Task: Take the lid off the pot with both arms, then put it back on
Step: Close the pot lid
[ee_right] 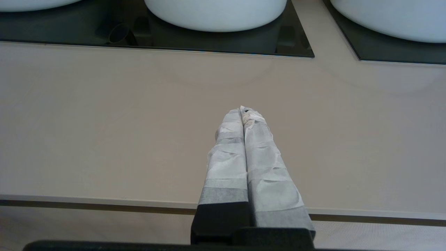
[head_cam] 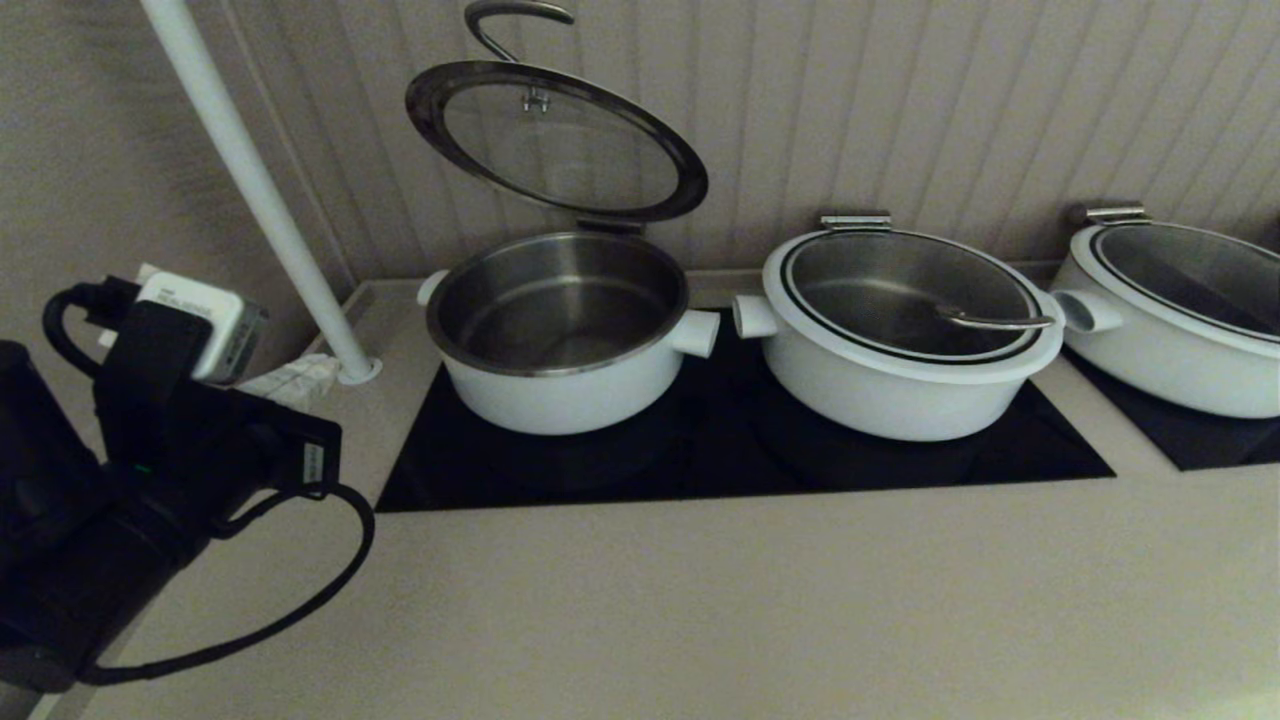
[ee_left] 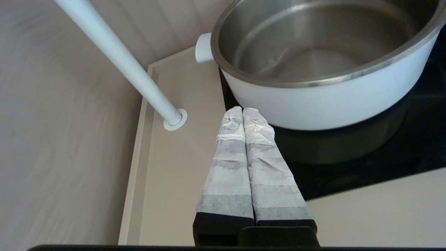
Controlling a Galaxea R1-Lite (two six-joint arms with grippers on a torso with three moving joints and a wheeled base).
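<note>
The pot (head_cam: 560, 330) stands open on the left of the black cooktop (head_cam: 700, 460), its steel inside empty. The lid (head_cam: 556, 140) is tilted up behind it against the wall, held at the pot's back edge, its wire handle (head_cam: 510, 20) at the top. My left gripper (head_cam: 300, 378) is shut and empty, hovering just left of the pot near the pole's foot; in the left wrist view the gripper (ee_left: 243, 111) has its tips close to the pot's white wall (ee_left: 327, 101). My right gripper (ee_right: 243, 111) is shut and empty over the bare counter; it is out of the head view.
Two wider white pots (head_cam: 900, 330) (head_cam: 1170, 310) with closed glass lids stand to the right. A slanted white pole (head_cam: 250, 170) rises from the counter's back left corner. The beige counter (head_cam: 700, 600) runs in front of the cooktop.
</note>
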